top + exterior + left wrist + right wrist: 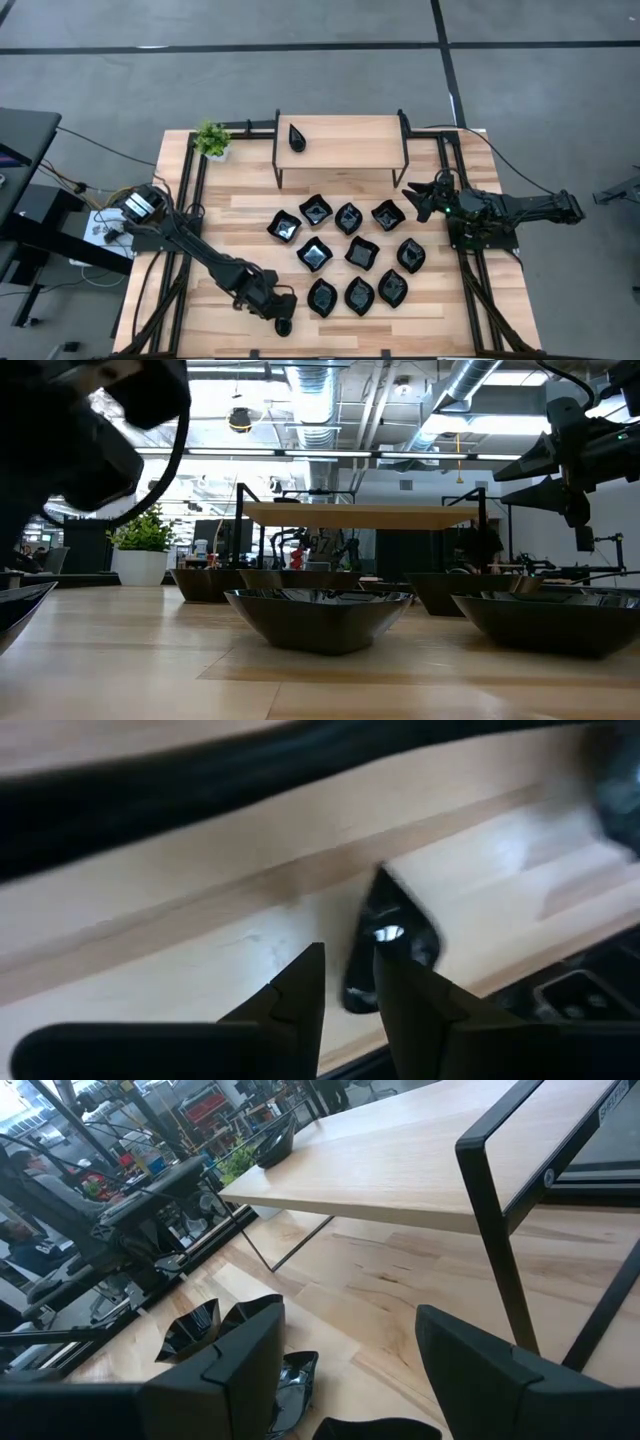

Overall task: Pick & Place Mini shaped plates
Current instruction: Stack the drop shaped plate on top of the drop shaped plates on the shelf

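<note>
Plates point(349, 254), approx a dozen, lie grouped in front of shelf point(340, 140); one teardrop plate point(297, 137) sits on shelf. L gripper point(283, 322), far from shelf at table's near edge, straddles a teardrop point(385, 935), fingers part-closed, grip unclear. R gripper point(416, 198) hangs off shelf's right leg, fingers spread, empty.
</note>
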Robot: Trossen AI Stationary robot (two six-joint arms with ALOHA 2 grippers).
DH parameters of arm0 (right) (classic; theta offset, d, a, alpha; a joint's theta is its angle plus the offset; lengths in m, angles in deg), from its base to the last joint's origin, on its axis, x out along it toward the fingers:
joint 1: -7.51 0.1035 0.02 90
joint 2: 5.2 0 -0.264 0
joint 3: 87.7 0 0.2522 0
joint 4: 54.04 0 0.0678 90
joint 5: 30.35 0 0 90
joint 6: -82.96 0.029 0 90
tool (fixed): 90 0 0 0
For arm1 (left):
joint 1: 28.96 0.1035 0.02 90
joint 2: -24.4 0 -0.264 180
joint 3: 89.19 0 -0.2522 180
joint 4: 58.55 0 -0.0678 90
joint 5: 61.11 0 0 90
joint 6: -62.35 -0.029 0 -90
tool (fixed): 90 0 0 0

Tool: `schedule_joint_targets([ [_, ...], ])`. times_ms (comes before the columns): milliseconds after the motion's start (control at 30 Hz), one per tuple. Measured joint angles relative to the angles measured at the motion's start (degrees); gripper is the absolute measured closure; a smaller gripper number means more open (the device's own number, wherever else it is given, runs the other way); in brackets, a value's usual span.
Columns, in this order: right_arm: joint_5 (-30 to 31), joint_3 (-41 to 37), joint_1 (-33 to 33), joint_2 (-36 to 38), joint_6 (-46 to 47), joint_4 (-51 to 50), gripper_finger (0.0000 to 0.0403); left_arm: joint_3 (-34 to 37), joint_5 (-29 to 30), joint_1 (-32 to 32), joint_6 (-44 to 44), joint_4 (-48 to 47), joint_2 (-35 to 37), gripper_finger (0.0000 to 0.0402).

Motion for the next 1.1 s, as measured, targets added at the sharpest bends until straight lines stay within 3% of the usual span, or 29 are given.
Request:
schedule_joint_targets([
  [400, -0.01, 0.00, -0.04, 0.00, 0.00, 0.00, 0.0182, 0.00, -1.01, 0.00, 0.18, 3.18, -1.95, 0.0316],
  [700, -0.01, 0.02, -0.02, 0.01, 0.00, 0.00, 0.0182, 0.00, -1.01, 0.00, 0.20, 3.12, -1.95, 0.0394],
  [933, -0.02, 0.00, -0.02, 0.00, 0.00, 0.00, 0.0182, 0.00, -1.01, 0.00, 0.04, 2.94, -1.95, 0.0397],
  [1100, -0.04, 0.00, 0.00, 0.00, 0.00, -0.02, 0.0182, 0.07, -2.01, 0.01, -5.26, 2.20, 1.33, 0.0398],
])
